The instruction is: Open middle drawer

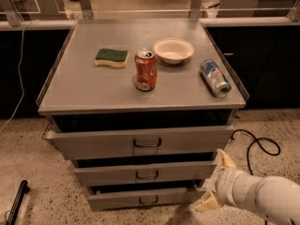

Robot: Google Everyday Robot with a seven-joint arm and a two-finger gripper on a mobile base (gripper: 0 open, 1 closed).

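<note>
Sponge (111, 57), red can (146, 70), bowl (173, 49) (white), fallen can (215, 77).

The one camera is looking down from a raised spot in front of the cabinet (84, 88). It is facing the drawer fronts and tilting steeply enough that the whole grey top is showing, with the sponge (111, 57), the soda can (146, 69) and the bowl (173, 49) lying in the upper half of the view. It is sitting fairly near: the cabinet is filling most of the width, and the speckled floor (28, 163) is showing only at the sides and bottom. The middle drawer (108, 174) is lying low in the centre. The arm (267, 200) is showing at the lower right corner, and the gripper (216, 182), fingers spread apart, is hanging just beside that drawer's right end.
</note>
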